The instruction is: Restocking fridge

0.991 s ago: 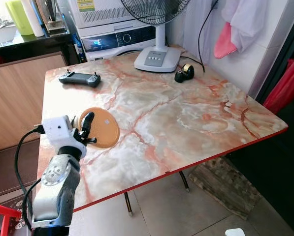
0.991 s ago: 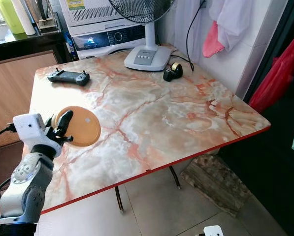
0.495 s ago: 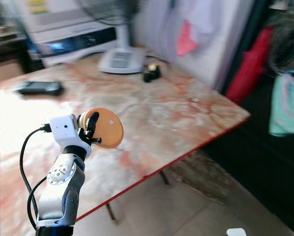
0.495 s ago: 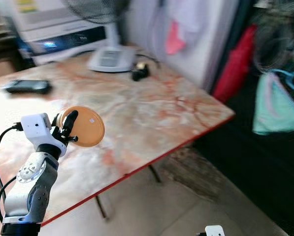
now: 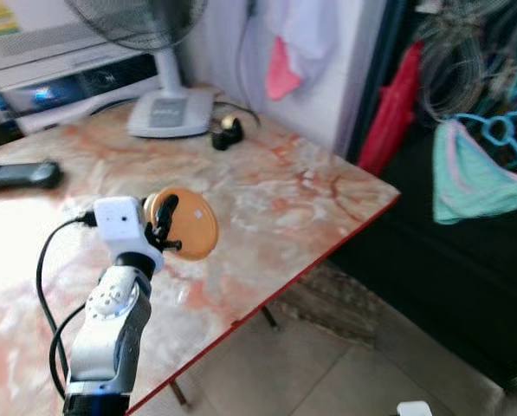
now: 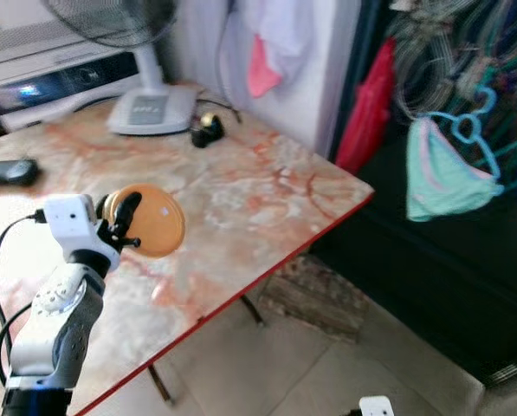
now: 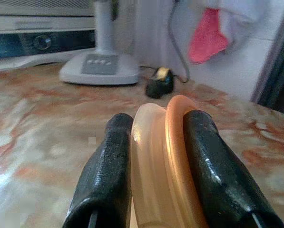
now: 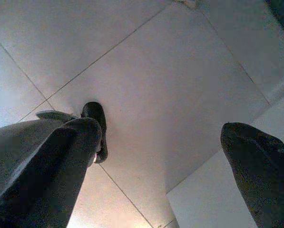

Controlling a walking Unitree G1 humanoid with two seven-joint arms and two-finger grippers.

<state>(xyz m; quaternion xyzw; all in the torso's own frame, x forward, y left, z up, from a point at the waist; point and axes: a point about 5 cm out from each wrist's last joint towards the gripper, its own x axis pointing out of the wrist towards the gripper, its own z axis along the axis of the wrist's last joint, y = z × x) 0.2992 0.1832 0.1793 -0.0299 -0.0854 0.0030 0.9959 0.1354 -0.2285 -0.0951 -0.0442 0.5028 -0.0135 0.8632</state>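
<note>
Gripping an orange-lidded round container above the marble bench

The left end effector (image 5: 164,227) is raised over the near part of the marble-patterned bench (image 5: 284,199), and its two black fingers (image 7: 213,175) are seen pinched on the edge of a flat, round container (image 5: 189,225) with an orange lid and a pale translucent base. The container is held on edge, clear of the bench surface, with its orange face turned outward. In the left wrist view the rim is clamped between both fingers, one on each side.

Farther back on the bench, the white base of a standing fan (image 5: 170,113) is seen, with a black tape dispenser (image 5: 226,134) just beside it and a black handheld controller (image 5: 17,174) near the bench's left edge. A washing machine (image 5: 63,82) stands behind the bench. Clothes and hangers (image 5: 479,169) are hung in the dark area to the right.

The right end effector (image 8: 161,156) is pointed down at the pale tiled floor (image 8: 146,61), its fingers spread wide apart with nothing between them.
</note>
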